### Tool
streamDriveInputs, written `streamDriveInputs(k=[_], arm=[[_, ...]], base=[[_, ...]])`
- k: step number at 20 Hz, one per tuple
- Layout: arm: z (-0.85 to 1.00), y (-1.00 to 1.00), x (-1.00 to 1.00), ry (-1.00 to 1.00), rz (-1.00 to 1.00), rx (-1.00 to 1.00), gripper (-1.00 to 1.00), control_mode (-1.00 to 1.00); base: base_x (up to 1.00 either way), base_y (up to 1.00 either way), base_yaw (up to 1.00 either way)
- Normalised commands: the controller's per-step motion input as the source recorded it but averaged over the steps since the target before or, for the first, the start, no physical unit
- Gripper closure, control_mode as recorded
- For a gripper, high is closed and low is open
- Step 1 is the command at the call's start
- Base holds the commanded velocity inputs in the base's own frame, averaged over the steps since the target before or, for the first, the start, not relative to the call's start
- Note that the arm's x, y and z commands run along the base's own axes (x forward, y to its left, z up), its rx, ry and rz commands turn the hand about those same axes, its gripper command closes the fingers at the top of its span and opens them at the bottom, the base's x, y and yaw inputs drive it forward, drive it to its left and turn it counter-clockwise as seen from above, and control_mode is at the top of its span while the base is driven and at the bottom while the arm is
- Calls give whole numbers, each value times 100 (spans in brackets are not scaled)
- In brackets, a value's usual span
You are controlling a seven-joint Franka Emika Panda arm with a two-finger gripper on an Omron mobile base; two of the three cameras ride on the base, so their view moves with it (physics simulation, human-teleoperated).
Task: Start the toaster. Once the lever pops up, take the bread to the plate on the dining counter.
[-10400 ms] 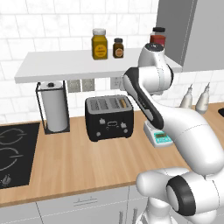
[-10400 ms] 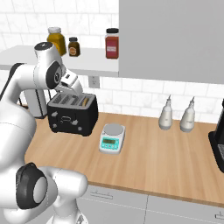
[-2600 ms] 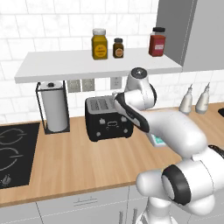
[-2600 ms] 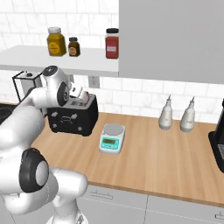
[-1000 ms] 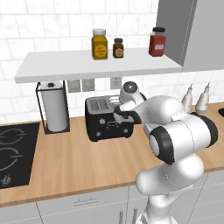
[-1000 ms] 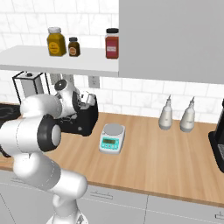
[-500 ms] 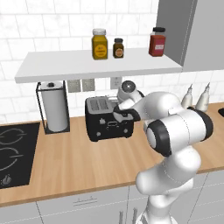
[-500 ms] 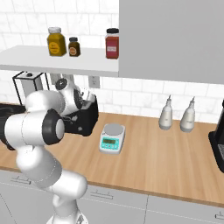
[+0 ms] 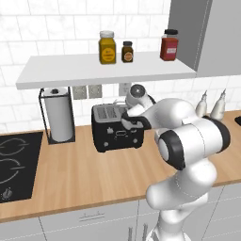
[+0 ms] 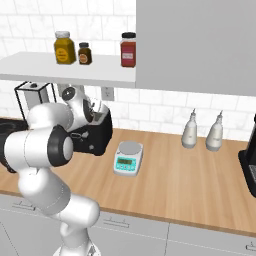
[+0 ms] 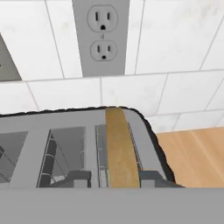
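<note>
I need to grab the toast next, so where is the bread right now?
In the hand view the bread stands in the toaster's slot nearest the bare wood counter, below the wall outlet.

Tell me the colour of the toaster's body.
Black, with a silvery slotted top; the toaster shows best in the left base view.

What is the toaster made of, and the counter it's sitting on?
The toaster looks like matte black plastic or painted metal on its sides, with a silvery, brushed-metal-looking slotted top. The counter looks like light wood with a smooth finish: its warm tan color and faint grain lines suggest that, though it could be a wood-look laminate.
</note>
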Motion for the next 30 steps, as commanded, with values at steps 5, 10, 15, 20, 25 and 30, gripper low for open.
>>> streamDriveInputs(k=[5, 10, 15, 20, 25, 30], arm=[[1, -7, -26, -10, 0, 0, 100, -100], [37, 0, -76, -31, 0, 0, 100, -100], [94, 0, -42, -32, 0, 0, 100, -100], [89, 2, -27, -20, 0, 0, 100, -100], [45, 0, -62, 0, 0, 0, 100, -100], [40, 0, -82, 9, 0, 0, 100, -100]], base=[[0, 0, 0], [0, 0, 0], [0, 0, 0], [0, 0, 0], [0, 0, 0], [0, 0, 0]])
